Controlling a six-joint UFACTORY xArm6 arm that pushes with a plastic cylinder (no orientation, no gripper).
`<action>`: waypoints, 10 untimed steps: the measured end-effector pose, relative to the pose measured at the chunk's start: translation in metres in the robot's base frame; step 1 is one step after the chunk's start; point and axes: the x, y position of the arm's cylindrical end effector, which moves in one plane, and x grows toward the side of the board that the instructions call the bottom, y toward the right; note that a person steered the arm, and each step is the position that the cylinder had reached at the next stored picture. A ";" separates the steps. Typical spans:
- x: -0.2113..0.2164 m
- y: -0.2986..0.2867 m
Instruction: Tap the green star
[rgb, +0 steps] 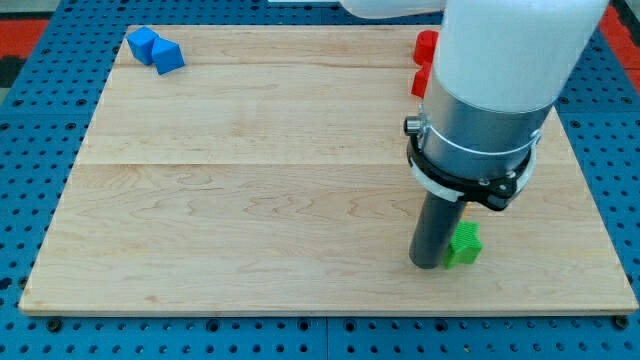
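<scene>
The green star (464, 245) lies near the view's bottom right of the wooden board (250, 170), partly hidden behind my rod. My tip (427, 264) rests on the board right against the star's left side, touching it. The arm's white and grey body fills the view's upper right above the star.
Two blue blocks (155, 49), a cube-like one and a triangular one, lie at the view's top left corner of the board. Two red blocks (425, 45) (421, 80) sit at the view's top right, partly hidden by the arm. A blue pegboard (40, 130) surrounds the board.
</scene>
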 end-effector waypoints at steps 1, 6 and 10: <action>-0.012 0.015; -0.013 0.161; -0.041 0.108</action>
